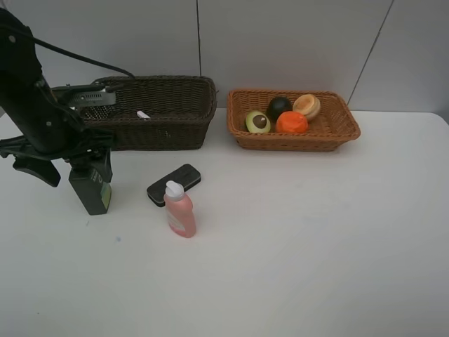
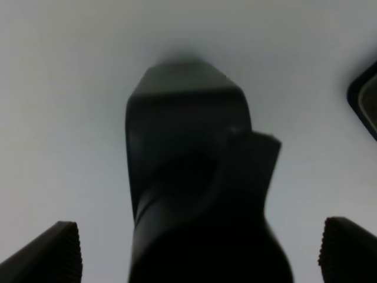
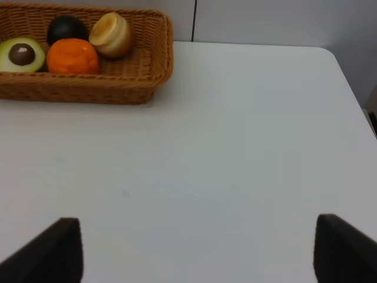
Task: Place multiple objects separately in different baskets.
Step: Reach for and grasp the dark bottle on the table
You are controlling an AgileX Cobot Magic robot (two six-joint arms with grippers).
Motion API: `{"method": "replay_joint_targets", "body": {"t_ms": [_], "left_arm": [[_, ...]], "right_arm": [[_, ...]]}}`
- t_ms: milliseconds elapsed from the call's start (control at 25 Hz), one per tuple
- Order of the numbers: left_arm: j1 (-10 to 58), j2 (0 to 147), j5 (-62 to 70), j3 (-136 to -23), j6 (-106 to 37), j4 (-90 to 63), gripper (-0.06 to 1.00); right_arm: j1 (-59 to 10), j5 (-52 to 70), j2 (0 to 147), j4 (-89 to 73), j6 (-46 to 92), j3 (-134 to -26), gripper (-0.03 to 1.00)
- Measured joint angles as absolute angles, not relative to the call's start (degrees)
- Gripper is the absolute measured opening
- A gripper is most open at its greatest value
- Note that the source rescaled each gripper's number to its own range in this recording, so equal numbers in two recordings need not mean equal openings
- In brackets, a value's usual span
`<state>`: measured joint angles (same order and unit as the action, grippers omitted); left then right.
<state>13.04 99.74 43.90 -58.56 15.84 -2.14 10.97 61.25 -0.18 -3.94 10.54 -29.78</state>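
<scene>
- Left tool (image 2: 200, 252): jaws set wide, one finger on either side of the dark green pump bottle (image 1: 91, 188). No contact with it is visible. The left arm (image 1: 31, 98) leans in from the table's left edge.
- Dark green pump bottle: stands upright on the table (image 1: 316, 246), near the left edge and in front of the dark basket. In the left wrist view its pump head fills the space between the fingers.
- Right tool (image 3: 197, 250): jaws wide with nothing between them, above bare table on the right side.
- Deeper dark brown basket (image 1: 161, 132): at the back left, against the wall. Holds the white pink-tipped marker (image 1: 143, 114), lying near the middle of the floor. The arm hides its left end.
- Shallower orange-tan basket (image 1: 302, 142): at the back, right of centre, just beside the dark one with a gap between them. Holds four fruits clustered together: halved avocado (image 1: 257, 121) cut face up with its pit showing, dark mangosteen (image 1: 279, 107) behind it, orange (image 1: 291, 123) in front, tan round fruit (image 1: 306, 106) at the back right.
- Black flat device (image 1: 174, 184): lies flat on the table, right of the pump bottle.
- Pink white-capped bottle (image 1: 179, 209): upright, just in front of the device.
- Table: white and matt.
- Wall (image 1: 280, 42): pale grey panels with thin dark seams.
</scene>
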Motion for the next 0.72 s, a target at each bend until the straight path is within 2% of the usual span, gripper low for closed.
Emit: {"method": "replay_joint_targets", "body": {"t_ms": [720], "left_arm": [[13.0, 104.2, 40.7, -58.8, 15.8, -1.7, 1.00]], "right_arm": [[11.0, 61.3, -0.2, -3.9, 10.5, -29.8, 0.99]]}}
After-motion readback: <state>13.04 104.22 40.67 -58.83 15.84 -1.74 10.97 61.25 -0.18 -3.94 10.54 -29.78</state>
